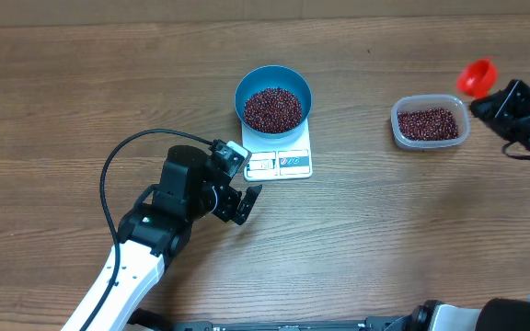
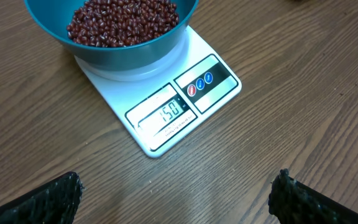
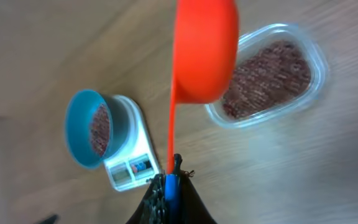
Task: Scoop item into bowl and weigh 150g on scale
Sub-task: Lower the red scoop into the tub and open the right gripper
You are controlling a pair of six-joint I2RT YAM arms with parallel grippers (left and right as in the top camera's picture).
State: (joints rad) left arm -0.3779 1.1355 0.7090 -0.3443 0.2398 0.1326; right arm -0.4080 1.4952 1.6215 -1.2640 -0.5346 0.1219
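Right claw (image 3: 168, 186) tight on thin handle of smooth round red scoop (image 3: 205, 50)

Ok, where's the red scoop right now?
In the overhead view the red scoop is at the far right, its handle clamped in the right pincer, just beyond the clear tub and well away from the scale.

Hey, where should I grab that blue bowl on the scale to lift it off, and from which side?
Pinch the rim of the blue bowl from straight above, one finger inside, one outside. Its walls flare upward and the beans fill only the middle, so a side grasp would likely slip.
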